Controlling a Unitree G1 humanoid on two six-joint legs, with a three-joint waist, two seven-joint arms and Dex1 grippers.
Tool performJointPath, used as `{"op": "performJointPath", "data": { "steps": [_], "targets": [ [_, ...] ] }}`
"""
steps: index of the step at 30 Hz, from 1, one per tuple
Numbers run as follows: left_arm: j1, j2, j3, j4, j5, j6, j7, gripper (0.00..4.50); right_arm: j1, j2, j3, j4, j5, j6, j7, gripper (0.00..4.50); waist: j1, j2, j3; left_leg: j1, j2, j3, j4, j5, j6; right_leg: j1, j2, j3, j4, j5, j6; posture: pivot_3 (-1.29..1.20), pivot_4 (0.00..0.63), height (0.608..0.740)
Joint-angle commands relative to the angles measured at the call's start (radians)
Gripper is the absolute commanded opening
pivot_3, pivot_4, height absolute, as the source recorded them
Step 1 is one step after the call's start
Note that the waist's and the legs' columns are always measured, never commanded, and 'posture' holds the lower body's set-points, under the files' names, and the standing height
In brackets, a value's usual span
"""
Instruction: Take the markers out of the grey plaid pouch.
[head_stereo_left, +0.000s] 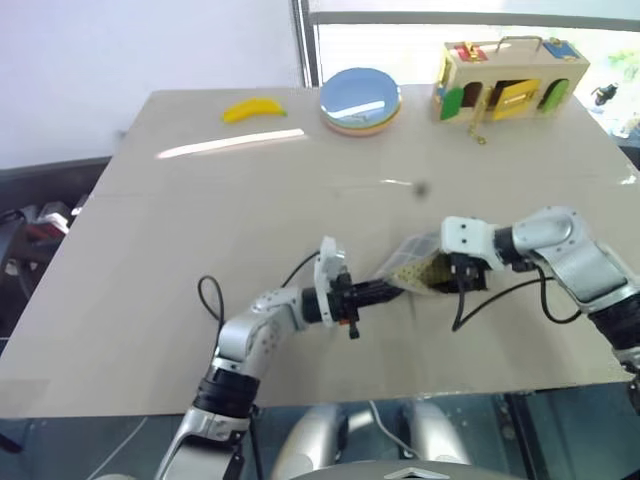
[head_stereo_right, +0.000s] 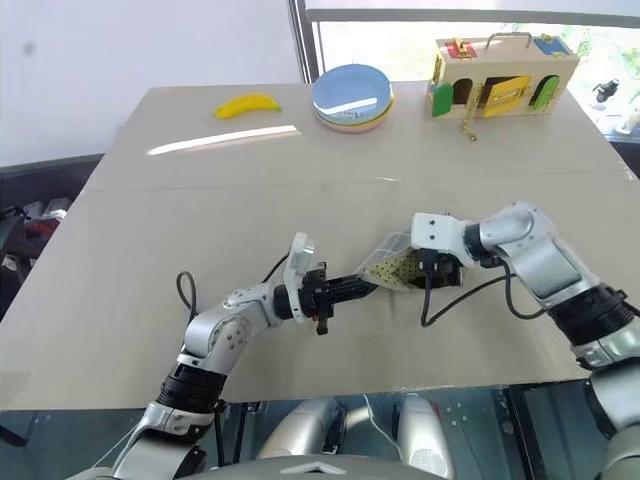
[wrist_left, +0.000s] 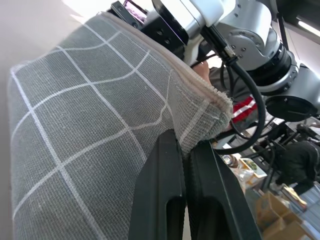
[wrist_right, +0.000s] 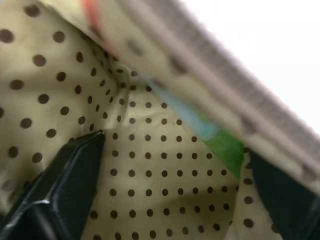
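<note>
We see our left claw (head_stereo_left: 392, 291) clenched on the soft grey plaid fabric pouch (head_stereo_left: 412, 268) at frame centre above the beige table (head_stereo_left: 200, 220), mouth facing right; our right claw (wrist_right: 165, 195), spread wide, sits inside beside a lime green marker (wrist_right: 227, 146).

On the beige table (head_stereo_right: 150, 270), the left gripper (head_stereo_right: 362, 286) pinches the near edge of the grey plaid pouch (head_stereo_right: 395, 262), its dotted lining showing. The right gripper (head_stereo_right: 432, 272) points down into the pouch's mouth; its fingers seem spread, though fabric hides them. Along the far edge lie a yellow banana (head_stereo_right: 247, 104), stacked plates (head_stereo_right: 352, 97) and a wooden toy box (head_stereo_right: 500, 76).
</note>
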Motion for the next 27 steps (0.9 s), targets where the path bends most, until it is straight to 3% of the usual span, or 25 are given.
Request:
{"op": "performJointPath", "data": {
  "steps": [1, 8, 12, 18, 22, 27],
  "targets": [
    [-0.015, -0.007, -0.010, -0.012, -0.028, 0.000, -0.050, 0.00, -0.047, 0.034, 0.020, 0.096, -0.065, -0.032, 0.013, 4.46, -0.003, 0.000, 0.000, 0.000, 0.000, 0.000, 0.000, 0.000, 0.000, 0.000, 0.000, 0.000, 0.000, 0.000, 0.000, 0.00, 0.150, 0.740],
    [-0.034, -0.016, -0.014, 0.002, -0.030, 0.001, -0.063, 0.00, -0.091, 0.079, 0.046, 0.190, -0.104, -0.090, 0.108, 4.46, -0.011, -0.001, 0.000, 0.001, 0.000, 0.000, 0.000, 0.000, 0.000, 0.000, 0.000, 0.001, 0.001, 0.000, 0.000, 0.00, 0.150, 0.740],
    [-0.041, -0.017, 0.027, -0.028, -0.117, 0.082, -0.076, 0.00, -0.090, 0.007, 0.018, 0.047, -0.074, 0.012, 0.219, 4.46, -0.007, 0.000, 0.000, 0.001, 0.000, 0.000, 0.000, 0.000, 0.000, 0.000, 0.000, 0.001, 0.001, 0.000, 0.000, 0.00, 0.150, 0.740],
    [-0.051, 0.029, 0.093, -0.056, -0.328, 0.306, -0.120, 0.00, -0.072, -0.199, -0.034, -0.272, 0.010, 0.240, 0.383, 4.46, -0.003, 0.000, 0.000, -0.003, 0.000, -0.003, 0.000, 0.000, 0.000, -0.001, -0.001, -0.002, -0.001, 0.000, 0.000, 0.00, 0.150, 0.740],
    [-0.075, 0.056, 0.099, -0.020, -0.404, 0.409, -0.161, 0.00, -0.052, -0.272, -0.021, -0.410, 0.045, 0.343, 0.402, 4.46, -0.005, 0.000, 0.000, -0.002, 0.000, -0.003, 0.000, 0.000, 0.000, -0.001, -0.001, -0.002, -0.001, 0.000, 0.000, 0.00, 0.150, 0.740],
    [-0.126, 0.060, 0.079, 0.076, -0.376, 0.426, -0.205, 0.00, -0.026, -0.290, 0.025, -0.508, 0.063, 0.432, 0.378, 4.46, -0.005, 0.000, 0.000, -0.002, 0.000, -0.003, 0.000, 0.000, 0.000, 0.000, -0.001, -0.002, 0.000, 0.000, 0.000, 0.00, 0.150, 0.740]
  ]
}}
